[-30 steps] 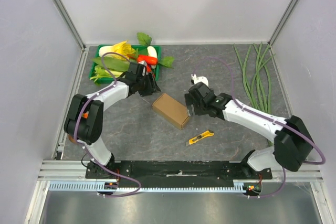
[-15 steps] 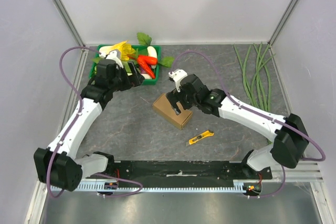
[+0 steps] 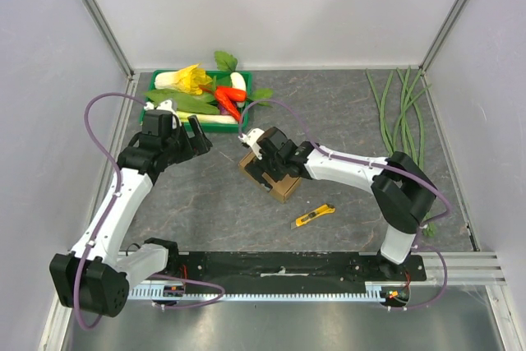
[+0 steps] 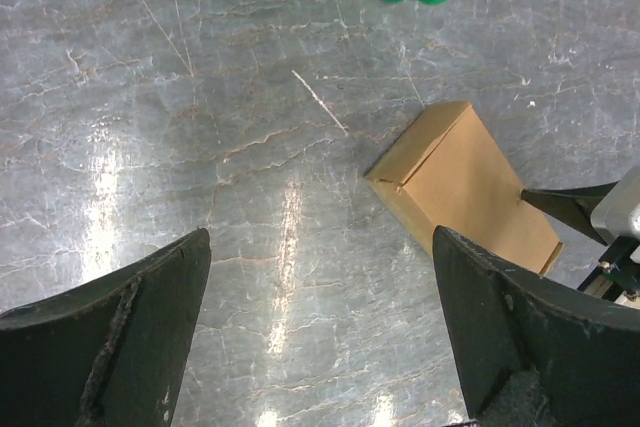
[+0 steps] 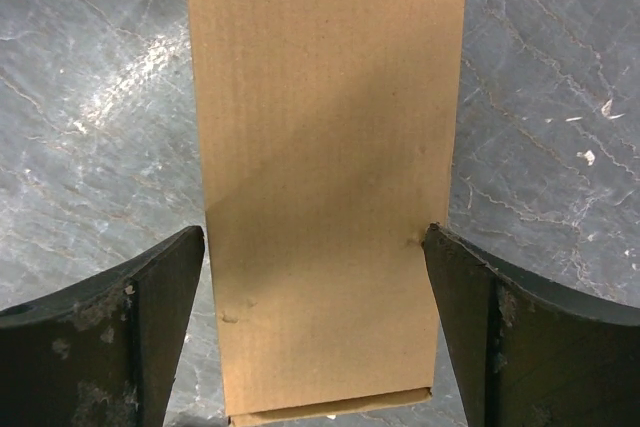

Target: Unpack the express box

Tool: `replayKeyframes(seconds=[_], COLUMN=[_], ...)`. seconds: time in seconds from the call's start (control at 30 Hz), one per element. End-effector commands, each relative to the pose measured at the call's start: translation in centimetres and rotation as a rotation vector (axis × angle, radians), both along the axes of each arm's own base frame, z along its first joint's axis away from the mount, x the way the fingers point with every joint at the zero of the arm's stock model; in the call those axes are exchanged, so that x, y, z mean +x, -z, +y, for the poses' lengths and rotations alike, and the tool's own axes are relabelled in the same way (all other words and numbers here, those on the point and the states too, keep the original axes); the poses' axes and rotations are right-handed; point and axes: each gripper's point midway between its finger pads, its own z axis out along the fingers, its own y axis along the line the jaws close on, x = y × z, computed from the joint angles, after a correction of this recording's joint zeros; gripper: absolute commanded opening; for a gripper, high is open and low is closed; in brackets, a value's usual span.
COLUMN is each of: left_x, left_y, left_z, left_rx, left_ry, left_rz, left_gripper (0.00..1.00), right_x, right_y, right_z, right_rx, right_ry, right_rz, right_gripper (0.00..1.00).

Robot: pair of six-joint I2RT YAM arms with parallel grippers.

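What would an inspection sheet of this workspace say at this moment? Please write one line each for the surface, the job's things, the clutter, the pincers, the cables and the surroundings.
Surface: grey marbled table, with thin scratches.
Job's things: brown cardboard box lying flat, flaps closed.
Clutter: green tray of vegetables at the far left; yellow knife near the box; long green beans at the far right.
Pincers: left pincer open and empty above bare table; right pincer open, one finger on each side of the box, contact cannot be told.
Cables: purple cables loop along both arms.
Surroundings: plain white walls with metal frame posts.
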Motion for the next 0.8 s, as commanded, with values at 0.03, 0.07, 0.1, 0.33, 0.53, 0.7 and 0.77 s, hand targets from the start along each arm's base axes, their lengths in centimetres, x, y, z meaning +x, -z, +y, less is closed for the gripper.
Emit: replayKeyframes(seconds=[0.03,0.07,0.1,0.33,0.53,0.7,0.77], left_x=[-0.5,-0.6,-0.5,-0.4,-0.7,-1.3,-1.0], left_y=[0.4,0.5,0.7,1.2,2.9,5.1,5.3], left_z=[-0.7,-0.9,-1.0,-2.6,-3.5,-4.2,-4.7], left_rx=[-0.023,-0.029,-0.033,-0.089,-0.127,-0.173,-0.202], left_ry=[0.048,0.056,0.061,0.129,0.162,0.176,0.181], left_rz=[0.011,0.013,0.019,0.037,0.088,0.131,0.125], left_gripper=[0.96,0.96,0.96,0.94,0.92,0.91,0.91], right_x=[0.7,0.7,0.7,0.5,0.0,0.1,0.3], right_y=[0.3,0.6,0.9,3.0,3.1,2.7,2.3], right_z=[1.1,1.0,0.9,0.5,0.9,1.0,1.0], right_rx=[0.002,-0.006,-0.015,-0.044,0.027,0.181,0.266], right_ry=[-0.03,-0.03,-0.024,0.024,0.074,0.134,0.149], right_rz=[-0.019,-0.017,-0.013,0.026,0.117,0.288,0.361], right_gripper=[0.98,0.98,0.98,0.93,0.84,0.79,0.78])
